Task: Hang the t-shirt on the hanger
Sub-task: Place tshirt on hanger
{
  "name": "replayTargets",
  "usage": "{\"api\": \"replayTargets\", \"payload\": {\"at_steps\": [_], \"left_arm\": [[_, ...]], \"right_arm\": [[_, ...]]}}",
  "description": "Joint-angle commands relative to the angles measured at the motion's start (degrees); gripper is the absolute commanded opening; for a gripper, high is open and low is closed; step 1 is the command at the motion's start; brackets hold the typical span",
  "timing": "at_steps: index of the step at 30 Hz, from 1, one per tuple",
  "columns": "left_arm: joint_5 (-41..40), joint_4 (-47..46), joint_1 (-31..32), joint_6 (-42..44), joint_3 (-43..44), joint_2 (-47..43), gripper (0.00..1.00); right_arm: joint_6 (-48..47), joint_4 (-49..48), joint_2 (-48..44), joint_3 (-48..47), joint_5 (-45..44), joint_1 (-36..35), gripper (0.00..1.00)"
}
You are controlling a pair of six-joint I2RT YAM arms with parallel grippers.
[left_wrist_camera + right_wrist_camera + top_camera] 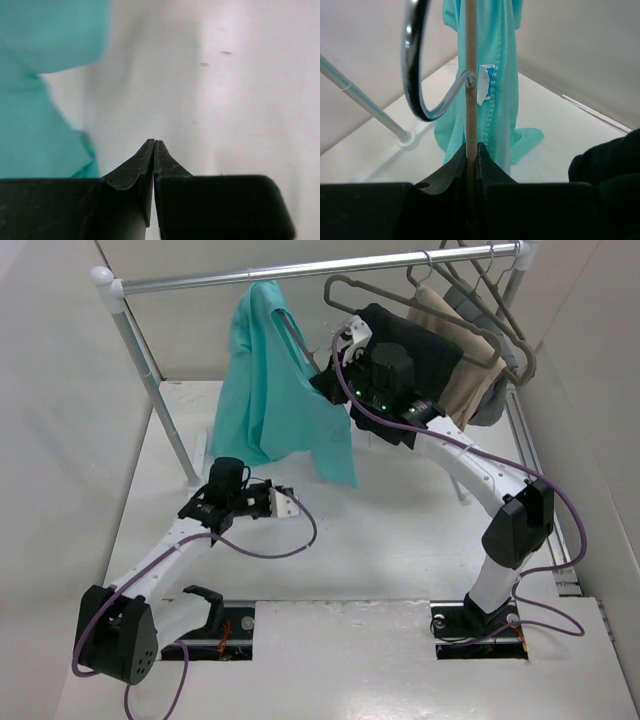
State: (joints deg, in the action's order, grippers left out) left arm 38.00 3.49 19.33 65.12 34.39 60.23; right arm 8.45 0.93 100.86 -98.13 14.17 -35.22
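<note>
Teal t-shirt (275,390) draped on grey hanger (470,60) just below the rail (330,268), right tool (472,150) clamped on the hanger near its silver hook (410,55), left tool (154,145) closed, empty, over white bench (400,540)

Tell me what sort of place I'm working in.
Probably a robot test booth set up like a wardrobe: metal clothes rail, black garment and tan garment on hangers, teal t-shirt.

place: robot test lab | clues: plain white walls (50,390), white table (400,550), robot arms (470,465) bolted down, metal clothes rail (300,270)
</note>
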Motion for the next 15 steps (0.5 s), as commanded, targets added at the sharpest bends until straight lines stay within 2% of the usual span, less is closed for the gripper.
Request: {"api": "replayTargets", "payload": {"at_steps": [1,4,5,6,8,9,10,11,12,13,15], "left_arm": [[7.7,22.3,2.1,17.3,4.1,-0.2,0.0],[8.9,26.1,3.0,18.8,4.8,-0.2,0.0],[8.9,25.0,3.0,16.0,4.8,-0.8,0.0],[6.6,17.4,3.0,10.2,4.1,-1.9,0.0],[-0.6,3.5,2.0,-8.6,2.7,-3.3,0.17],[-5.1,-3.6,0.6,-25.7,1.7,-3.9,0.36],[-9.3,-15.3,-1.4,-32.0,0.3,-4.4,0.44],[-14.9,-19.4,-6.0,-36.9,0.2,-4.4,0.49],[-16.0,-22.0,-8.5,-40.7,0.2,-3.9,0.55],[-16.0,-23.9,-10.6,-46.5,1.5,-2.6,0.65],[-15.1,-24.0,-15.8,-51.2,3.8,-0.6,0.76]], "right_arm": [[-4.0,-1.9,-1.3,-4.1,-2.8,0.3,0.0],[-7.6,0.5,0.0,-6.6,-3.4,0.3,0.0],[-8.9,1.0,0.0,-7.2,-2.4,0.3,0.0],[-11.6,1.0,0.0,-7.9,0.1,0.3,0.0],[-14.9,1.0,0.0,-7.9,3.6,0.9,0.0],[-16.5,1.6,-0.6,-7.9,5.8,2.1,0.0],[-19.0,2.1,-1.1,-6.0,8.0,2.8,0.0],[-20.1,2.8,-1.7,-4.9,12.8,3.7,0.0],[-21.4,4.7,-2.2,-3.7,15.2,4.6,0.0],[-24.9,6.3,-3.6,-1.3,16.9,6.2,0.0],[-30.4,14.0,-5.0,0.1,18.8,6.7,0.0]]}}
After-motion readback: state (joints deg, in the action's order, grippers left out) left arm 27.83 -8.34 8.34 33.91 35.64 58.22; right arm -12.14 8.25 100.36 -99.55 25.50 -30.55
